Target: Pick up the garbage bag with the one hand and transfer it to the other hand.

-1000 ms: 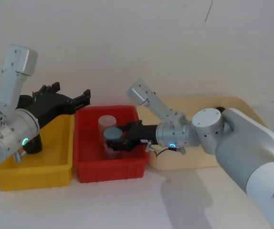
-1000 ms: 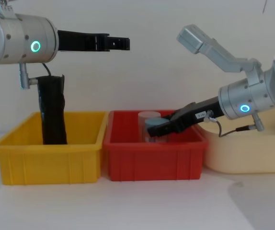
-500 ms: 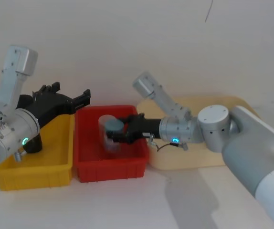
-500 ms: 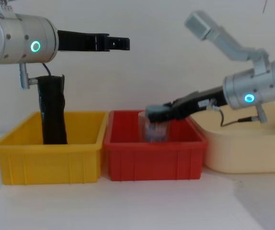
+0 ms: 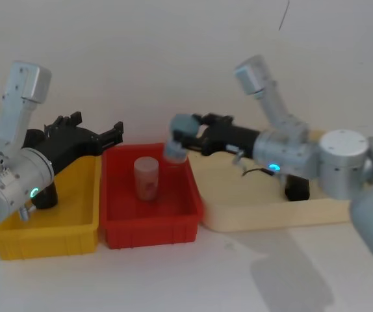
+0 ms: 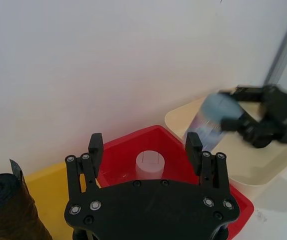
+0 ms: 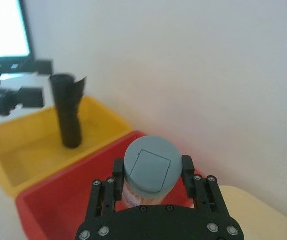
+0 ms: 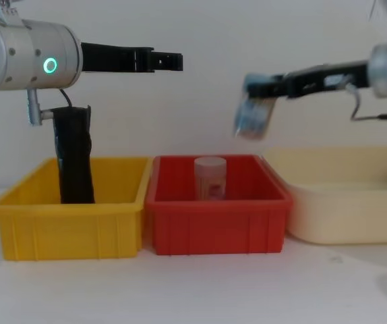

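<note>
Standing upright in the yellow bin [image 8: 65, 223], the garbage bag [image 8: 73, 155] rises above the bin's rim, near its back left part; nothing grips it. Left gripper [image 8: 160, 61] on the green-ringed arm hovers high above the seam between yellow bin and red bin [image 8: 217, 223], fingers spread apart and empty. In the left wrist view the two fingertips [image 6: 95, 144] stand wide, with the bag [image 6: 8, 207] off to one side, well apart. Right gripper [image 8: 257, 86] on the blue-ringed arm is lifted above the red bin's right rear corner, jaws clamped on a clear bottle with a grey cap [image 8: 251, 115], which hangs tilted in the air. Right wrist view: grey cap [image 7: 150, 164] sits between the fingers. A second pale capped jar [image 8: 210, 177] stands upright inside the red bin. Cream tray [image 8: 348, 209] lies just beside the red bin on the right.
</note>
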